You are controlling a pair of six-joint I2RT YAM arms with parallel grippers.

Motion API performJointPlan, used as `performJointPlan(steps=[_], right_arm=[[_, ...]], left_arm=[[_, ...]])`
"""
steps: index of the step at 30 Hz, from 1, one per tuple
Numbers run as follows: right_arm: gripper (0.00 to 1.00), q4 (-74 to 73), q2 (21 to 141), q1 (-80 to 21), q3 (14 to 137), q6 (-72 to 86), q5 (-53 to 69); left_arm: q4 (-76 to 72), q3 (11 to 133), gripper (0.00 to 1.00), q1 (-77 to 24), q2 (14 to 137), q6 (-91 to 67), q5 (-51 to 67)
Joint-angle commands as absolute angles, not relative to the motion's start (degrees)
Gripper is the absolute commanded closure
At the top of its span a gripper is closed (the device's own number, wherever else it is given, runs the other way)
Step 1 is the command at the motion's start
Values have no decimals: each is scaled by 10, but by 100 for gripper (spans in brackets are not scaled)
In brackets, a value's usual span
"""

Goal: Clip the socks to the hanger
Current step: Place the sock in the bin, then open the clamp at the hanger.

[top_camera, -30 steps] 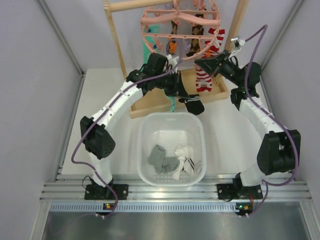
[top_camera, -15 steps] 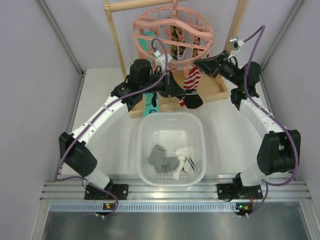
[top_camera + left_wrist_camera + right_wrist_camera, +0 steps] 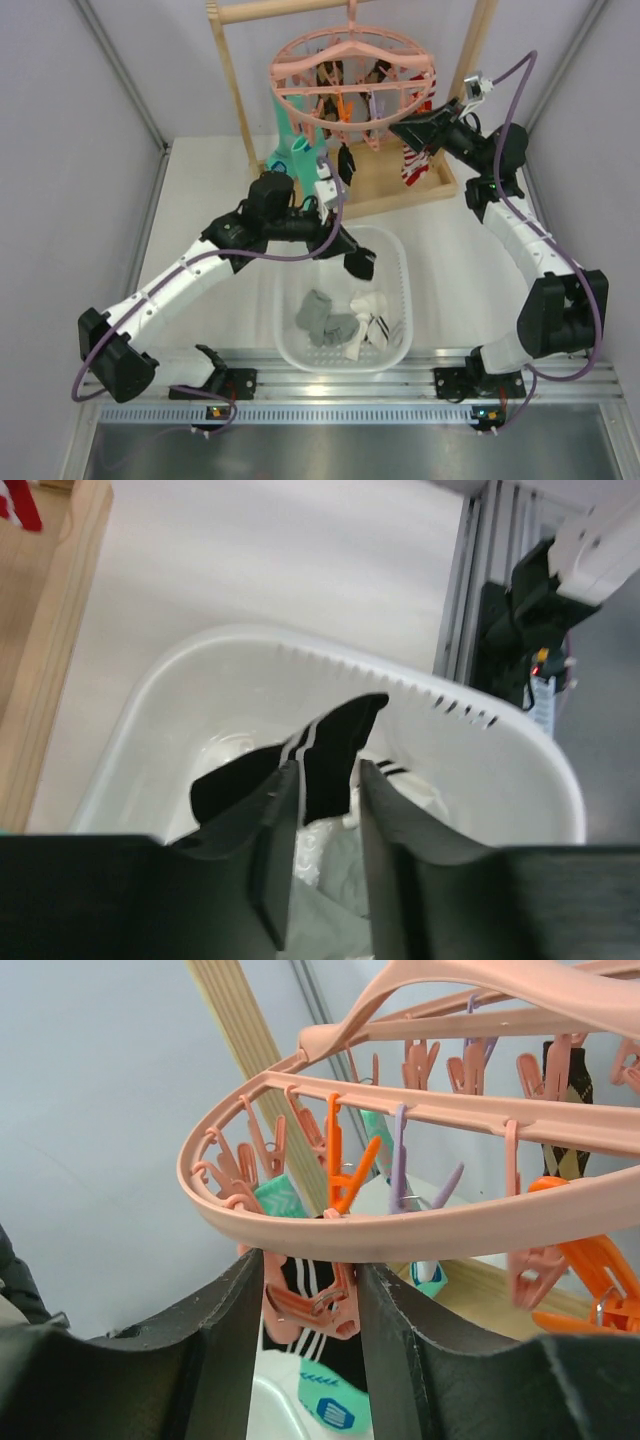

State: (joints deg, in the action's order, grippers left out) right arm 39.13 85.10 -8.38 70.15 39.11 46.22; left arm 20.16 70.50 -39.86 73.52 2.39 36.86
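A: Why does the left gripper (image 3: 325, 772) stand above the basket (image 3: 500, 742)?

B: It is letting go of one black sock (image 3: 340, 730) with white stripes, between jaws that are opening. The rest of the sock hangs free over the inside of the basket. The grey and white socks (image 3: 322, 315) lie at the bottom. This sock came from the hanger (image 3: 400, 1235) and goes into the basket.

A: And the right gripper (image 3: 310, 1295)?

B: Its jaws are narrowed around a pink peg (image 3: 305, 1305) under the outer ring of the hanger, and they seem to touch it on both sides. Probably it steadies the hanger, or presses the peg open, so that the next sock can be taken off.

A: Is there room for the gripper's way back up?

B: In the top view the sock is well apart from the hanger, with the far rim of the basket and the base of the wooden rack (image 3: 235, 100) between them. The pegs hang close together, and a second striped sock (image 3: 300, 1345) hangs just below the held peg. The right gripper takes that side. The left arm should likely come from the left and from below, without pushing the ring, which may swing on its hook.
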Motion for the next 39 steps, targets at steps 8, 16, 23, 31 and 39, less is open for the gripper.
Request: performJointPlan(steps=[8, 16, 23, 31, 39], right_arm=[[54, 384, 860, -79, 724, 335, 460], [53, 400, 898, -84, 751, 337, 460], [63, 444, 918, -84, 769, 362, 489], [95, 490, 897, -85, 755, 439, 510], [100, 453, 872, -85, 741, 466, 503]], left_arm=[[108, 756, 37, -403, 774, 52, 275], [12, 841, 37, -383, 858, 5, 247], [9, 861, 37, -377, 881, 3, 254], [5, 889, 37, -372, 896, -4, 231], [-25, 928, 32, -373, 925, 71, 186]])
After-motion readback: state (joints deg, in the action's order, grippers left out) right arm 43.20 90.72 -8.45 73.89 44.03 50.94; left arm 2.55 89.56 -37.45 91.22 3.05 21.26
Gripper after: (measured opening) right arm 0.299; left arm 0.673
